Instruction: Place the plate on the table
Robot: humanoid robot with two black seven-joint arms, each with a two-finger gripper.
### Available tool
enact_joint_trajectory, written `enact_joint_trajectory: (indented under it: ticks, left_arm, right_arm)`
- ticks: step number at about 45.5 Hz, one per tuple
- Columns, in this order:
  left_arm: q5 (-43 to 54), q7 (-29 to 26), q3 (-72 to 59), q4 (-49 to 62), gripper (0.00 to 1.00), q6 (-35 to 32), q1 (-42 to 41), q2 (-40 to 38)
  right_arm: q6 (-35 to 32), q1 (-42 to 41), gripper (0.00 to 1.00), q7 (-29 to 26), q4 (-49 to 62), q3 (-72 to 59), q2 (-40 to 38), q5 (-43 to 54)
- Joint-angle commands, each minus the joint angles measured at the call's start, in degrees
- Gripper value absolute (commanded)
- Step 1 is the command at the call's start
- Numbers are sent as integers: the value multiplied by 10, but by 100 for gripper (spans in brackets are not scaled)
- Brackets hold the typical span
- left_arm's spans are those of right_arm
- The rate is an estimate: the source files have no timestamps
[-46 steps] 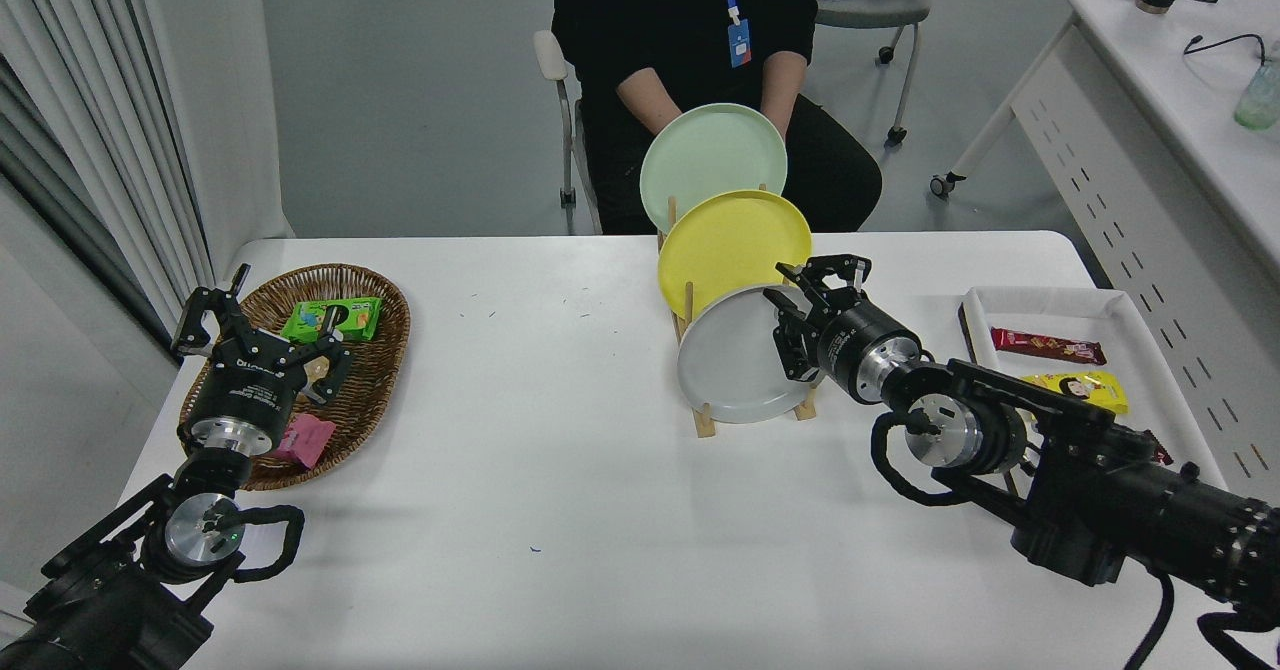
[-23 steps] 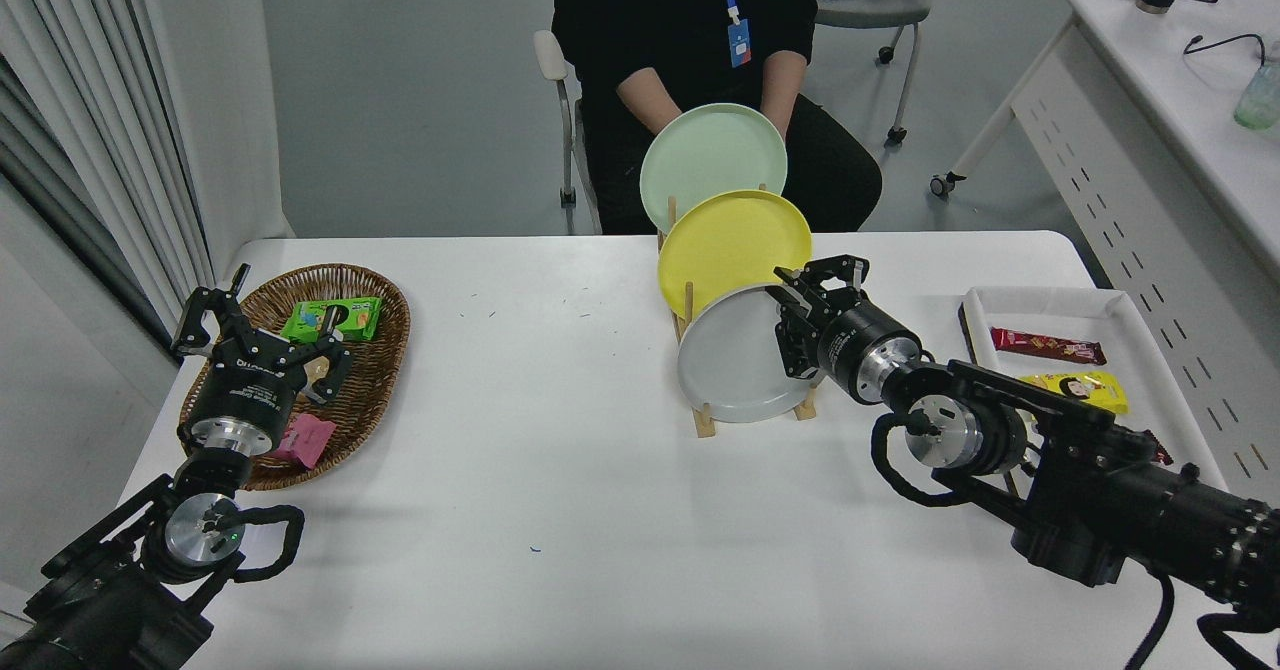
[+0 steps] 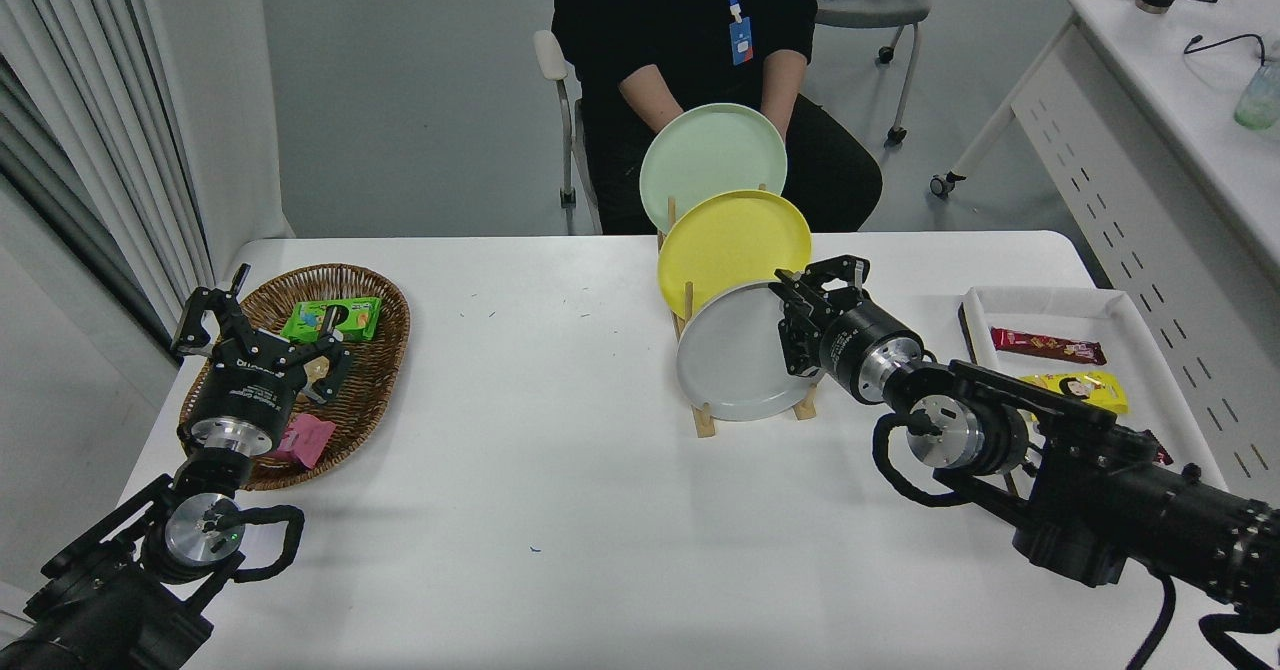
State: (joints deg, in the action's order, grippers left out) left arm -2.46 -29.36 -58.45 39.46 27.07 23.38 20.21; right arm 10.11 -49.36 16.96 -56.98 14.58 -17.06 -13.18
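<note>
The light grey plate (image 3: 728,358) stands on edge in the front slot of a wooden rack (image 3: 705,421) on the white table (image 3: 560,490). My right gripper (image 3: 795,322) reaches in from the right and is shut on the plate's upper right rim. The plate's lower edge is still at the rack. My left gripper (image 3: 255,338) is parked open over the wicker basket at the left.
A yellow plate (image 3: 735,240) and a mint green plate (image 3: 712,155) stand behind the grey one in the rack. A wicker basket (image 3: 392,340) with snack packs sits left; a white tray (image 3: 1135,315) with snack bars right. A person (image 3: 690,40) sits across the table.
My right gripper's fingers have closed onto the grey plate's rim, and the plate has shifted very slightly up and left. The left arm has not moved.
</note>
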Motion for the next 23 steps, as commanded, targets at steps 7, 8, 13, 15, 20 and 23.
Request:
enact_joint_trajectory:
  ticks: [7,8,13,15,20,23]
  left_arm:
    - [0,0,0,0,98,0,0,0]
    - [0,0,0,0,98,0,0,0]
    - [0,0,0,0,98,0,0,0]
    - [0,0,0,0,98,0,0,0]
    - [0,0,0,0,98,0,0,0]
    - [0,0,0,0,98,0,0,0]
  right_arm:
    - [-1,-1,5,1,-2,0,-4,0]
    - [-1,-1,5,1,-2,0,-5,0]
    - [-2,-1,2,0,-4,1,-8,0]
    - [-2,-1,1,0,-5,1,-10,0]
    - [-3,-1,0,0,-5,0,-12,0]
    - [-2,-2,0,0,-9,1,-17,-2]
